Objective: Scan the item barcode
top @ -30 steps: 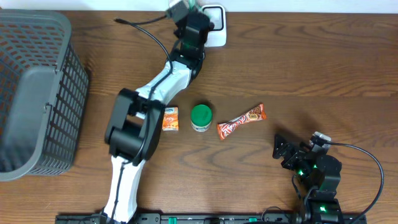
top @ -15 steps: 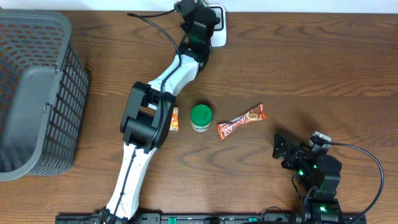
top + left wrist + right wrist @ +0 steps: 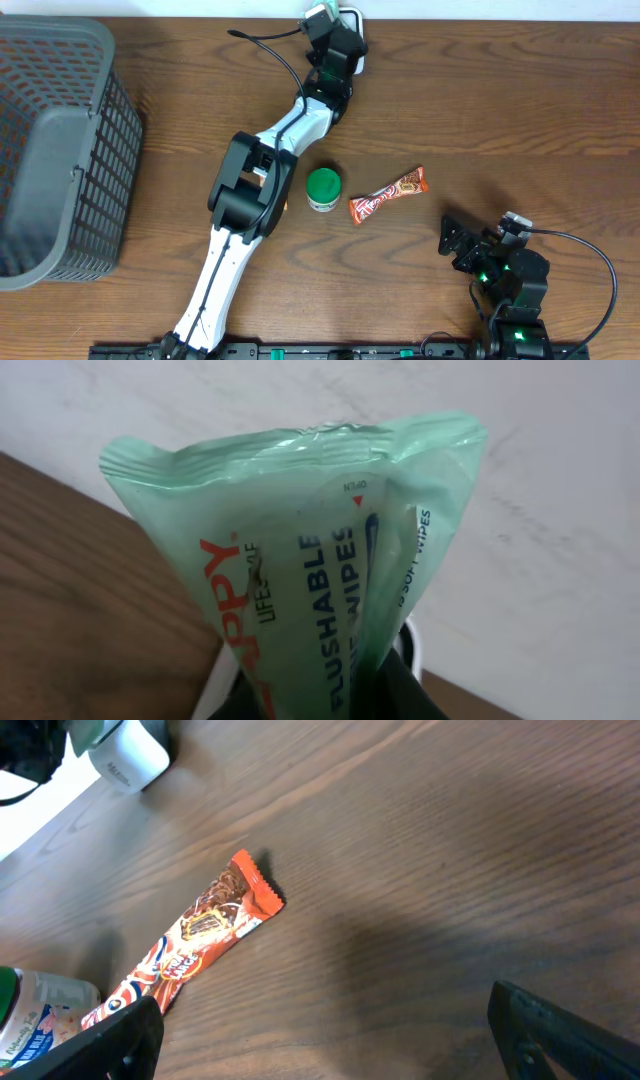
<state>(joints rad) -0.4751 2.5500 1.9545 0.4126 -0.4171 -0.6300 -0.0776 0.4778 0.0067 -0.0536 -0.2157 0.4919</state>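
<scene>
Left wrist | pale green crinkled wipes pack [image 3: 300,550], red and blue lettering | left claw [image 3: 325,695] pinching it | right claw [image 3: 325,1040] spread

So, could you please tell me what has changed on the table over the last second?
The left arm swung rightward along the far edge, carrying the green wipes pack, gripped in its shut left claw, further over the white scanner. Its elbow now hides the small orange pack. The green-lidded jar, candy bar, basket and open right claw stayed put.
</scene>
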